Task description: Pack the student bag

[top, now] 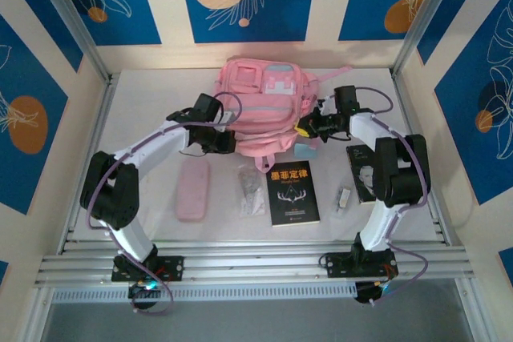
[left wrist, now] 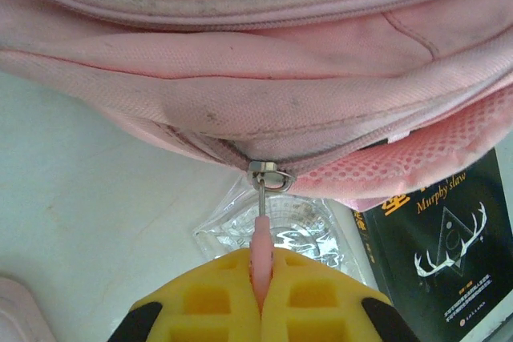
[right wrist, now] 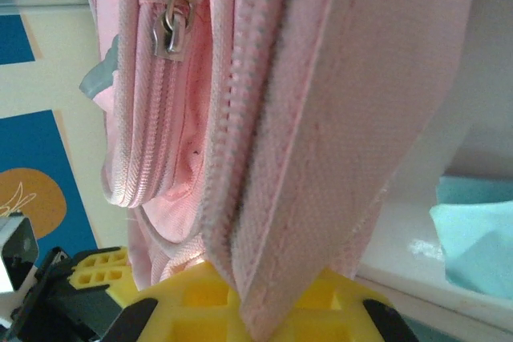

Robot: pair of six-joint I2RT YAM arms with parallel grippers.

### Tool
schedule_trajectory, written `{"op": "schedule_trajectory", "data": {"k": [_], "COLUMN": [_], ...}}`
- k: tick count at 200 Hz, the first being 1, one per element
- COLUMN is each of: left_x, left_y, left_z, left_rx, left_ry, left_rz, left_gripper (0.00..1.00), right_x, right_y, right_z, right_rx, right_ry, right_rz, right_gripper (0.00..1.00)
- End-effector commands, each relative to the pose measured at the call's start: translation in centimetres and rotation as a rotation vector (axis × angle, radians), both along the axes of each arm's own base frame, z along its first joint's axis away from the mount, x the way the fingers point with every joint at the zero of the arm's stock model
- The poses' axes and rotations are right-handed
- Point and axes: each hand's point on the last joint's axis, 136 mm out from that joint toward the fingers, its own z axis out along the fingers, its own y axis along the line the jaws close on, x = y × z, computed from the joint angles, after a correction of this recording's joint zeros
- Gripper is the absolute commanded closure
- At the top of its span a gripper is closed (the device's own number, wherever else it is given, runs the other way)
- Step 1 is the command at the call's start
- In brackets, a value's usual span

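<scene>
The pink student bag lies at the back middle of the table, its pale blue-white patches facing up. At its left edge, my left gripper is shut on the pink zip pull, which hangs from a metal slider on the bag's zip. My right gripper is at the bag's right edge, shut on a fold of pink fabric beside a zip. A second zip slider shows higher up on the bag.
In front of the bag lie a flat pink pencil case, a clear packet with a protractor, a black book, a small white item and a light blue piece. A dark book sits under the right arm.
</scene>
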Motion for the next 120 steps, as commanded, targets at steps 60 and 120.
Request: {"op": "schedule_trajectory", "data": {"k": [60,120], "left_x": [-4.5,-0.4], "left_y": [-6.8,-11.3], "left_z": [3.0,5.9], "left_rx": [-0.211,-0.319], "left_ry": [0.039,-0.058], "left_rz": [-0.095,-0.067], "left_gripper": [1.00,1.00], "right_x": [7.8,0.6], "right_y": [-3.0,-2.5], "right_z": [2.9,4.6], "right_rx": [-0.137,-0.071], "right_ry": [-0.122,-0.052], "right_rz": [-0.257,-0.310], "right_gripper": [0.57,0.12]}}
